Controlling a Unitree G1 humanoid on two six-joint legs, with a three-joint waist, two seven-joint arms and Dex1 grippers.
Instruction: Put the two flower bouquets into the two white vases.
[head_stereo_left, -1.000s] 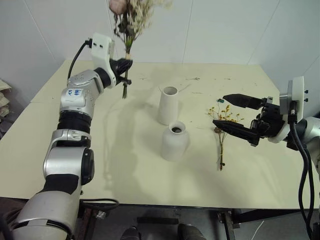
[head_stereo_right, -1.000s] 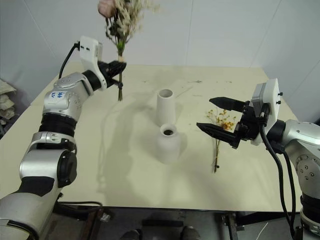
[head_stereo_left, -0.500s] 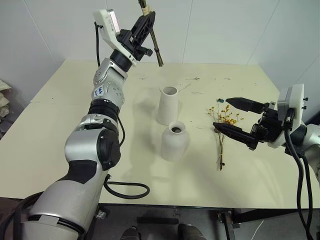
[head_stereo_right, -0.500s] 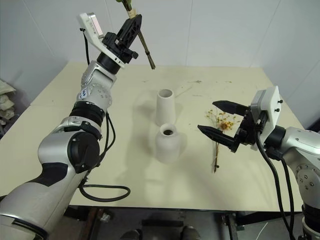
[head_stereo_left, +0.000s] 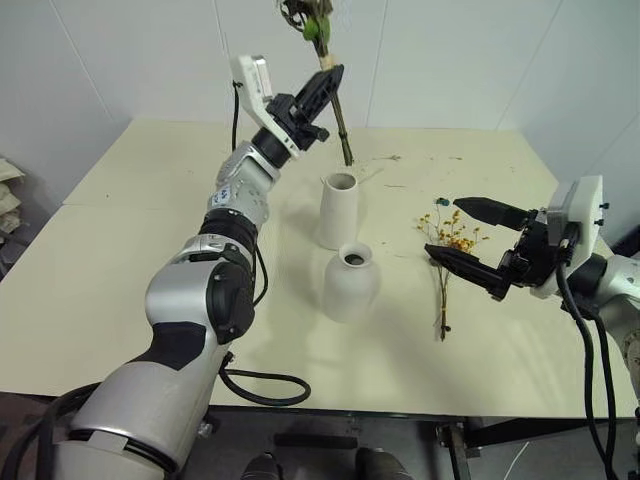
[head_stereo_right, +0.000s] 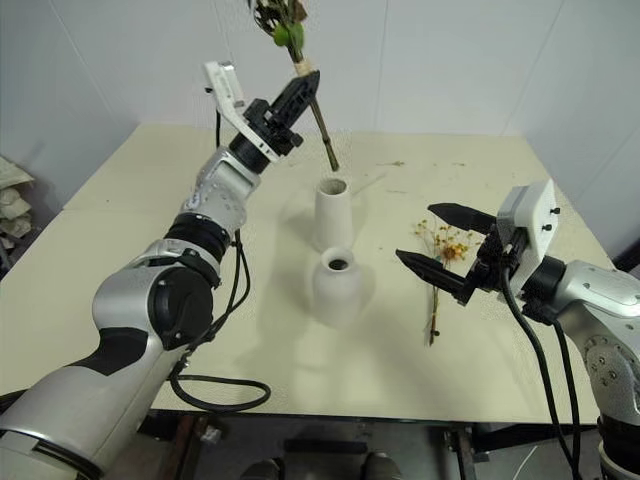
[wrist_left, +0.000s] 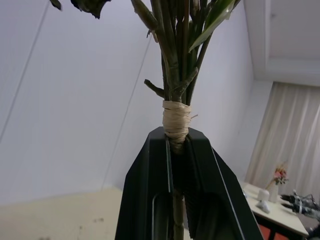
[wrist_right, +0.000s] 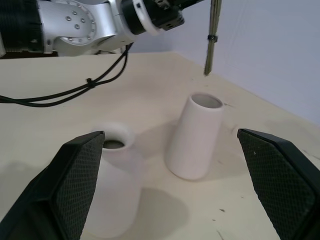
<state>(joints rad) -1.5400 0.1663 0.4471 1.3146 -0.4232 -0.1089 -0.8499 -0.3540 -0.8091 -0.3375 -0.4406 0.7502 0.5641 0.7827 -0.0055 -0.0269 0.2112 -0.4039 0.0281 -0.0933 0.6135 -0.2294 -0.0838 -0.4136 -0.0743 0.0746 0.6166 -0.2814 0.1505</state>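
— Where's your left hand (head_stereo_left: 333, 78) right now?

— It's raised above the far part of the counter (head_stereo_left: 130, 250), and its two black fingers are clamped together on the stems of the larger bouquet (head_stereo_left: 318, 30). Through the wrist camera you see the fingers pinching just under the pale twine wrap (wrist_left: 176, 120), with green stems and leaves rising out of it. The cut ends of the stems hang tilted, with their tips just above and slightly behind the mouth of the taller vase (head_stereo_left: 336, 210). They are not inside it.

— And your right hand?

— Your right hand (head_stereo_left: 470, 236) hovers over the right side of the counter with its fingers spread wide apart and nothing between them. It points toward the middle, where the vases stand. The right wrist camera looks between the two open fingers at both vases.

— Where's everything else you need?

— The shorter round vase (head_stereo_left: 349, 283) stands just in front of the taller one, near it but not touching as far as you can tell. Both are upright and empty at the mouth. The smaller bouquet (head_stereo_left: 444, 262), the thin one with yellow-orange blossoms, lies flat on the counter to the right of the vases. Its blossoms point away from you and its stem points toward you, and it lies beneath the open right hand, which does not touch it.
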